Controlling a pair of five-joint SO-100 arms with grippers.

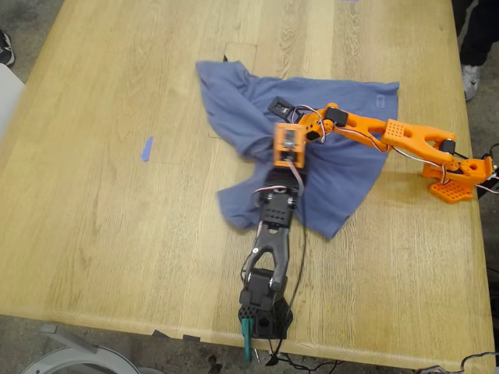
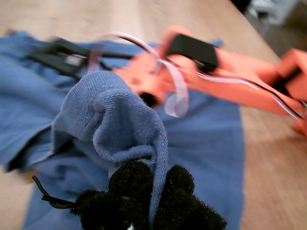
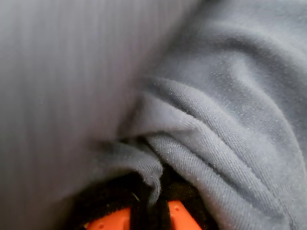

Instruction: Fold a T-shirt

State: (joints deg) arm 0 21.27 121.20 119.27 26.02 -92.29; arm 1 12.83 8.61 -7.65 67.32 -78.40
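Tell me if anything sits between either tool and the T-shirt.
Nothing visible does. My first tool is pinched on a raised fold of the T-shirt, and my second tool also has cloth between its jaws. The only other thing around, a tape scrap, lies apart on the table.

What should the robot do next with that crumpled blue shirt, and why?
Probably lift both pinched edges a little and draw them apart. My first claw is shut on a fold of the T-shirt, and my second claw also pinches a hem. In the exterior view the shirt lies bunched and skewed on the table, so it likely needs flattening before any fold.
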